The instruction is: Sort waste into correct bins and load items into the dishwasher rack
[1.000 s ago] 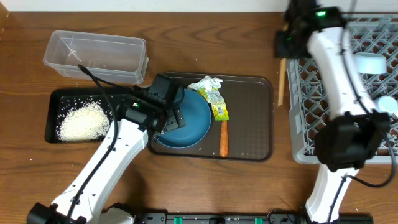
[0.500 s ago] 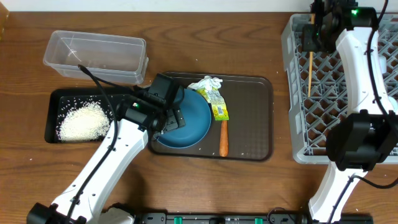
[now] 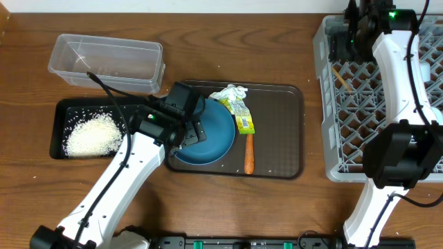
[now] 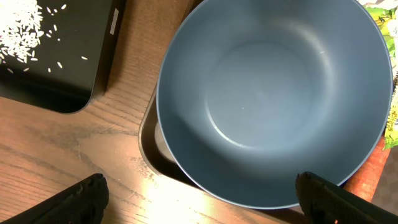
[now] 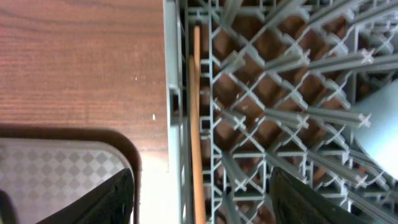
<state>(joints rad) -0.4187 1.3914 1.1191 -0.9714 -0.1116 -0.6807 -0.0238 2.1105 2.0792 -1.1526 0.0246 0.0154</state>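
The right jaws hang wide open and empty over the far corner of the grey dishwasher rack (image 3: 324,104), where the wooden chopsticks (image 5: 196,124) lie along the wall nearest the brown serving tray (image 3: 277,131). The left jaws, likewise spread wide and holding nothing, hover above the dark blue dish (image 4: 273,99) on that tray, just beside the carrot (image 3: 248,153).

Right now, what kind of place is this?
Probably a test table set up for clearing up after a meal, not a real kitchen: a grey dishwasher rack sits on a wooden table, beside a brown serving tray holding a dark blue dish and a carrot.
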